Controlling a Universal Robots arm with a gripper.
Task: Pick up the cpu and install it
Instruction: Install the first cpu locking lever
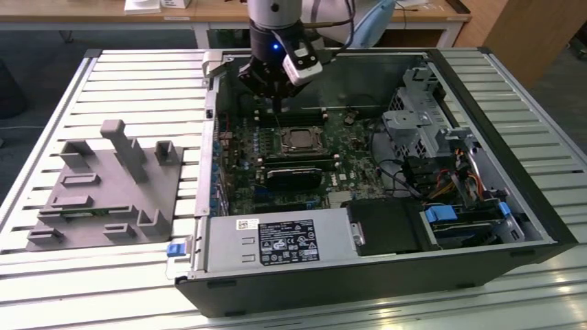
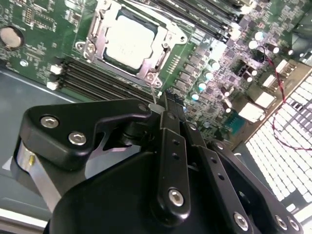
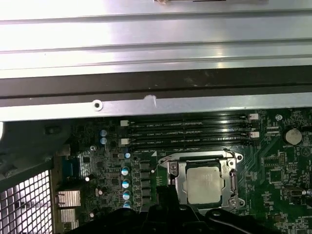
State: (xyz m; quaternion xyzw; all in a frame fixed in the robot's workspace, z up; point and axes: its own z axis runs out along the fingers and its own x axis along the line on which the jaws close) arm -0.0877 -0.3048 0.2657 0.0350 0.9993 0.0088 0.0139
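Already the cpu point(image 2: 129, 45) sits socketed; gripper point(image 1: 275, 93) hovers above.

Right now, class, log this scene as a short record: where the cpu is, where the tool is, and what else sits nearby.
cpu: seated in the motherboard socket, silver lid up
socket frame: metal, around the cpu
tool: above the board, apart from the cpu
memory slots: beside the socket
case: open, lying on the slatted table
grey fixture: on the exterior view's left

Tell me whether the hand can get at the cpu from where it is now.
Probably yes: the cpu lies uncovered in its socket, and the hand hangs above the motherboard just beside it, nothing between.
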